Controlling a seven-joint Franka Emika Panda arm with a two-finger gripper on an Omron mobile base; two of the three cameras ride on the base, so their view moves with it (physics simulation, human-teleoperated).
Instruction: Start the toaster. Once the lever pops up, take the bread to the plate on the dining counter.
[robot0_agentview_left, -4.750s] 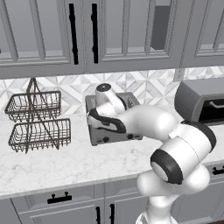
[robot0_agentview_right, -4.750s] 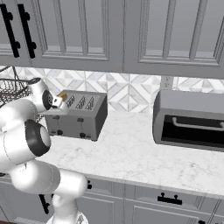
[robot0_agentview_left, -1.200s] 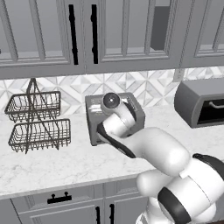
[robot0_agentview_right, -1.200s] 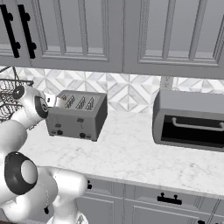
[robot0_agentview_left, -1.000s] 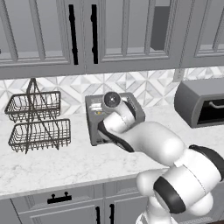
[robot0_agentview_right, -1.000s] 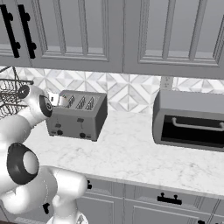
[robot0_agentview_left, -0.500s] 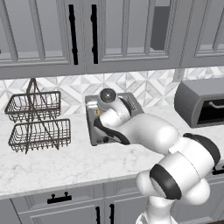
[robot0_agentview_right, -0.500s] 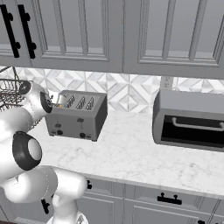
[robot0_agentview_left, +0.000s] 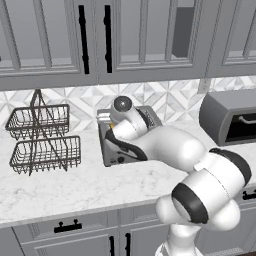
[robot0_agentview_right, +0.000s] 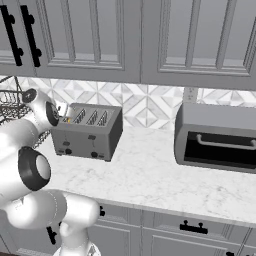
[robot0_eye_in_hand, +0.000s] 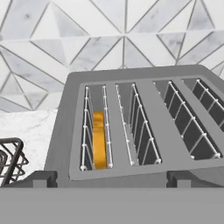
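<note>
The grey four-slot toaster (robot0_agentview_right: 89, 134) stands on the marble worktop against the tiled wall; in the left base view my arm covers most of the toaster (robot0_agentview_left: 150, 116). The hand view looks down onto the toaster's top (robot0_eye_in_hand: 144, 87). A golden slice of bread (robot0_eye_in_hand: 99, 140) sits upright, deep in the leftmost slot. My gripper (robot0_eye_in_hand: 112, 180) hovers just above the toaster's near left edge, open, with its fingertips (robot0_eye_in_hand: 41, 178) wide apart and nothing between them. The plate and the dining counter are out of view.
A two-tier black wire basket (robot0_agentview_left: 42, 137) stands left of the toaster, close to my wrist (robot0_agentview_right: 47, 112). A larger grey toaster oven (robot0_agentview_right: 217, 132) sits to the right. Bare marble worktop (robot0_agentview_right: 150, 175) lies between them, and grey wall cabinets hang overhead.
My hand has lowered the bread into the toaster's left slot, then barely shifted in the last second. The toaster stays put.
</note>
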